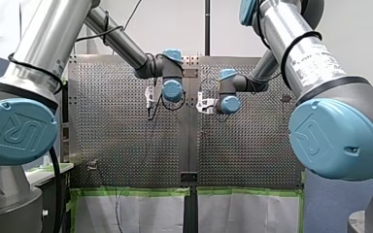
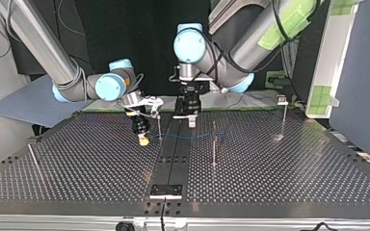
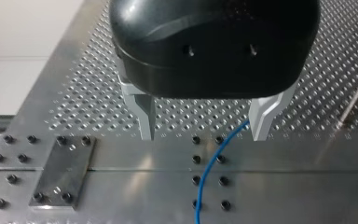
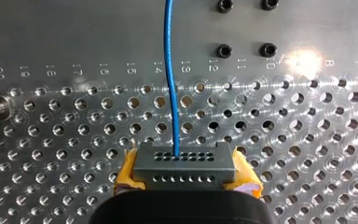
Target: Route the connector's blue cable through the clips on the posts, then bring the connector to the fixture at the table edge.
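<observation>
My front camera sits behind and above my shoulders, far back, facing out over the worktop (image 1: pixel 126 145). The top camera faces me from across it, high, at mid range. Each wrist camera looks along its hand, very close: my left hand (image 3: pixel 204 135), and my right hand (image 4: pixel 186 177) with the connector (image 4: pixel 184 161) it grips. Both share the blue cable (image 3: pixel 207 172) ahead of the hands, as does the top camera.

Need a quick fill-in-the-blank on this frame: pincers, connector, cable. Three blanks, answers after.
1. My right pincer is shut on the dark grey ____, held between its yellow pads.
2. The cable that runs out ahead of that pincer is ____ in colour.
3. My left pincer is ____, not shut, and the cable passes beside one metal finger.

Missing words: connector; blue; open.
</observation>
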Available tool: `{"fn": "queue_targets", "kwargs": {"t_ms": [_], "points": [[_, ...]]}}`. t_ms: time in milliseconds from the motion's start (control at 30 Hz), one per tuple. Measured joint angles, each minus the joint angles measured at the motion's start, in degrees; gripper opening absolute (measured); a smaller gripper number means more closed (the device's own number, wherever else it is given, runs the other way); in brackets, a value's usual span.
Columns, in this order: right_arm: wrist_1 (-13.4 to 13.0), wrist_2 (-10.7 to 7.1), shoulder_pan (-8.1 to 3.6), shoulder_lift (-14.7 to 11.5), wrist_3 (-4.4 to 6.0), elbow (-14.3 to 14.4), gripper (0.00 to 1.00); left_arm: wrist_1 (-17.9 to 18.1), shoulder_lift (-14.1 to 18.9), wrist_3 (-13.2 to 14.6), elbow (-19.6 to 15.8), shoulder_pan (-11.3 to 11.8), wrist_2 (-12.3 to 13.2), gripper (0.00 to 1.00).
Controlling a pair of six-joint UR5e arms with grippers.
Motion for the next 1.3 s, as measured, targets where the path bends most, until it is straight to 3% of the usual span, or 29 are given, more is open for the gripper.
{"fn": "queue_targets", "kwargs": {"t_ms": [300, 500, 1300], "points": [[0.1, 0.00, -0.03, 0.0, -0.02, 0.0, 0.00, 0.2, -4.1, 1.0, 3.8, 1.1, -4.4, 1.00], [0.2, 0.00, -0.15, 0.0, -0.05, 0.0, 0.00, 0.2, -4.5, 1.2, 4.4, 1.8, -6.8, 1.00], [0.7, 0.03, -0.11, 0.0, -0.11, 0.0, 0.00, 0.1, -5.0, 1.4, 5.8, 3.3, -4.6, 1.00]]}}
